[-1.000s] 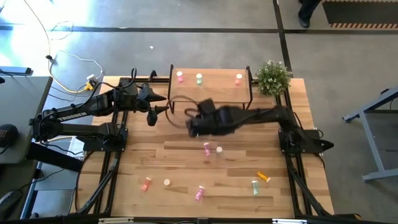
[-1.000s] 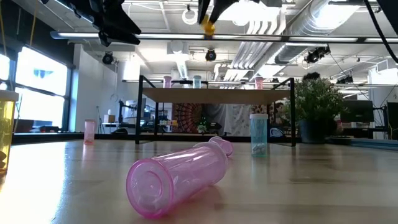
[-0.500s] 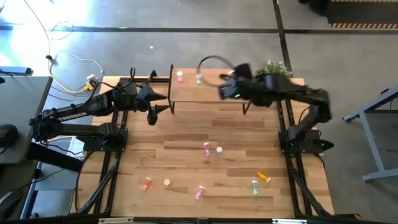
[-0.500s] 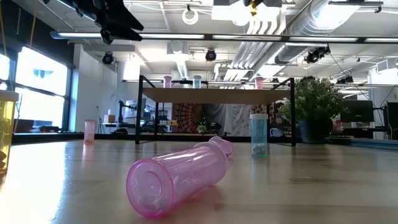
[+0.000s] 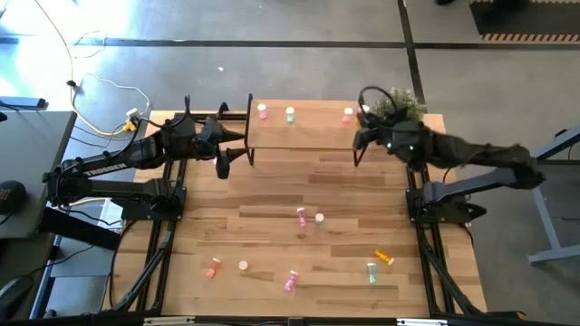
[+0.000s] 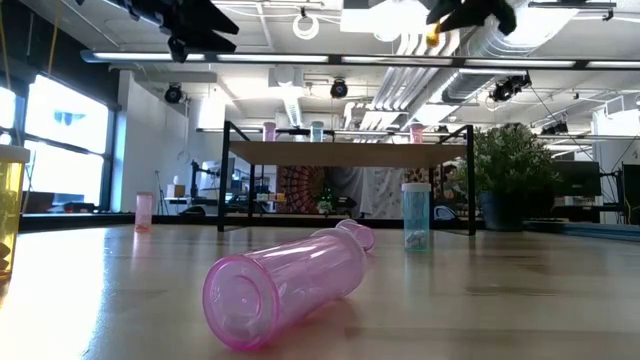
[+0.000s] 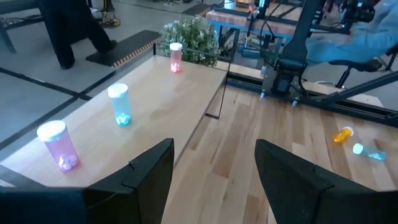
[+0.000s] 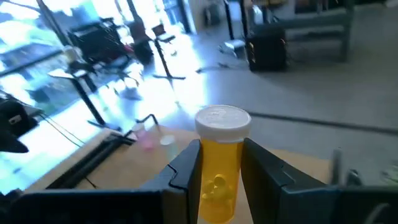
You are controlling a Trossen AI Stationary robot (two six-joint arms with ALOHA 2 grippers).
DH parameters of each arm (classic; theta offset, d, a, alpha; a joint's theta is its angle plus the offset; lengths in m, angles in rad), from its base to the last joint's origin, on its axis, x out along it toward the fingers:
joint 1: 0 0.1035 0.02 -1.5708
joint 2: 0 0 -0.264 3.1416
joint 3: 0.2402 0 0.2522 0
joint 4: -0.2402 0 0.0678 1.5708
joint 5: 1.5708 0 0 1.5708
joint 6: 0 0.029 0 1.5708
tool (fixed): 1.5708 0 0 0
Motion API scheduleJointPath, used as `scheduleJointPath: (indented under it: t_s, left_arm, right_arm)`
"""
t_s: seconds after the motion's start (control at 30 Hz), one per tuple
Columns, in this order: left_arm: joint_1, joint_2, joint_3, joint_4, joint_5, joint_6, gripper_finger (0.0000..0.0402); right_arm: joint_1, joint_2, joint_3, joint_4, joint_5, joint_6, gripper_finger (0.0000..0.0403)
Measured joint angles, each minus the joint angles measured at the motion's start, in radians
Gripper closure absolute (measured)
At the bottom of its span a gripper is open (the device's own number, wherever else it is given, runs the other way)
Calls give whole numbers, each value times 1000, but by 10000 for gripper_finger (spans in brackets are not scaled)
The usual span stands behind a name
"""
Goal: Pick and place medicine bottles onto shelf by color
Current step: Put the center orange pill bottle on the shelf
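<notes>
My right gripper (image 5: 362, 136) is shut on an orange bottle (image 8: 217, 177) with a white cap, up in the air by the right end of the shelf (image 5: 308, 136); the bottle also shows in the low view (image 6: 433, 35). A pink bottle (image 5: 262, 111), a pale green one (image 5: 290, 114) and a salmon one (image 5: 347, 115) stand on the shelf. My left gripper (image 5: 237, 148) is open and empty at the shelf's left end. Several bottles lie or stand on the table's near half, among them a pink one (image 5: 301, 216) on its side. My right gripper pinches the orange bottle's body (image 8: 217, 186) between its two fingers (image 8: 186, 168), below the white cap (image 8: 222, 121). The fingers come about level from the table's right side and lie across the bottle. The bottle is upright and lifted clear.
A small potted plant (image 5: 397, 109) stands at the far right corner, just behind my right gripper. Loose bottles lie near the front: orange (image 5: 384, 259), green (image 5: 371, 271), pink (image 5: 291, 282), salmon (image 5: 213, 268). The shelf's black frame posts (image 5: 251, 127) stand at its ends.
My right gripper has carried the orange bottle from over the table's middle, in front of the shelf, toward the far right, ending at the shelf's right end beside the plant. It has stayed shut on the bottle, which is clear of the table throughout.
</notes>
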Motion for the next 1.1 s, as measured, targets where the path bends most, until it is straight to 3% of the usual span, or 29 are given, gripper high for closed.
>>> scheduleJointPath:
  t_s: [0.23, 0.4, 0.57, 0.83, 1.1]
  left_arm:
    - [0, 0, 0, 2, 0, 1, 187]
    - [-1, 0, 0, 2, 0, 0, 187]
    - [-1, 0, 0, 2, 0, -2, 187]
    - [0, 0, 0, 2, 0, 1, 187]
    - [0, 0, 0, 3, 0, 1, 187]
  right_arm:
    - [-1, 32, -340, 605, -27, -211, 320]
    - [-1, 156, -419, 886, -34, -342, 320]
    - [-13, 298, -377, 934, -51, -411, 320]
    - [-62, 521, -274, 1011, 42, -416, 320]
    - [-111, 653, -178, 1021, 116, -388, 320]
